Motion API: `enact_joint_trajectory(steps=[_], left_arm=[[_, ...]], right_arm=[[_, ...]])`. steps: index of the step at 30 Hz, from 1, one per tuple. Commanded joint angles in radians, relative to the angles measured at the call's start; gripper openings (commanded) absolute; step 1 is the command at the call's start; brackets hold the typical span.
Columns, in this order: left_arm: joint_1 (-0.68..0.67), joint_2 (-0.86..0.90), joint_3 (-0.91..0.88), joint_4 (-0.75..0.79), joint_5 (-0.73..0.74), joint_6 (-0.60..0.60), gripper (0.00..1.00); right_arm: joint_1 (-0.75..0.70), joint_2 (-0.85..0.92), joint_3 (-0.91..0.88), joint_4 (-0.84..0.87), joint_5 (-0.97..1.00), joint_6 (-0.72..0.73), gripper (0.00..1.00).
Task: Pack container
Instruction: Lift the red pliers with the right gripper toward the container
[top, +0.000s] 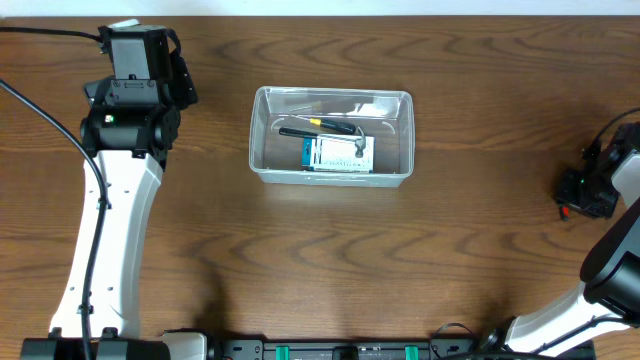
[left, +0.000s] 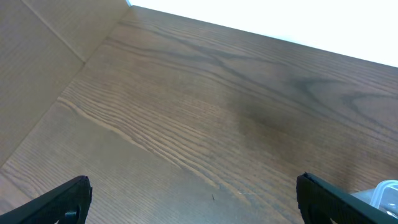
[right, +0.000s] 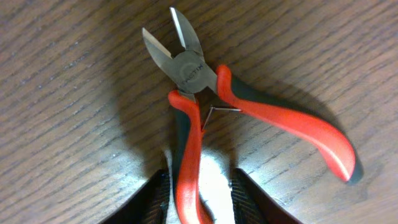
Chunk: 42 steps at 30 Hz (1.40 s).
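Right tool (right: 201, 182) half-spread, straddling one handle of red-and-grey-handled steel cutting pliers (right: 191, 70). Pliers lie flat on brown wooden table (right: 62, 93), well apart from clear rectangular plastic container (top: 258, 150), on right-arm side. Gap visible beside handle: not yet pinching. Judgement: close squarely on handle; expect free handle to swing; clear container rim before release beside small blue-and-white box (top: 337, 153) inside. Left tool (left: 193, 193) spread wide, empty, off container's opposite side.
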Motion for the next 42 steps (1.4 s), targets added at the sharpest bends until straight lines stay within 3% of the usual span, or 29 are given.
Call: enact_joint_trajectory(steps=[1,4,10,15,21,26,33,42], left_arm=[[0.004,0.003,0.009,-0.002,-0.020,0.006,0.98],[0.004,0.003,0.009,-0.002,-0.020,0.006,0.98],[0.004,0.003,0.009,-0.002,-0.020,0.006,0.98],[0.004,0.003,0.009,-0.002,-0.020,0.006,0.98],[0.004,0.003,0.009,-0.002,-0.020,0.006,0.98],[0.004,0.003,0.009,-0.002,-0.020,0.006,0.98],[0.004,0.003,0.009,-0.002,-0.020,0.006,0.98],[0.004,0.003,0.009,-0.002,-0.020,0.006,0.98]], right_arm=[[0.005,-0.020,-0.008,-0.002,0.010,0.014,0.23],[0.005,-0.021,-0.008,-0.002,-0.005,0.014,0.21],[0.009,-0.021,-0.008,0.001,-0.027,0.014,0.07],[0.065,-0.023,0.040,-0.008,-0.027,0.012,0.05],[0.188,-0.023,0.219,-0.069,-0.026,-0.030,0.05],[0.333,-0.023,0.436,-0.130,-0.027,-0.038,0.07],[0.587,-0.023,0.692,-0.194,-0.027,-0.163,0.07],[0.937,-0.020,0.758,-0.190,-0.003,-0.208,0.06]])
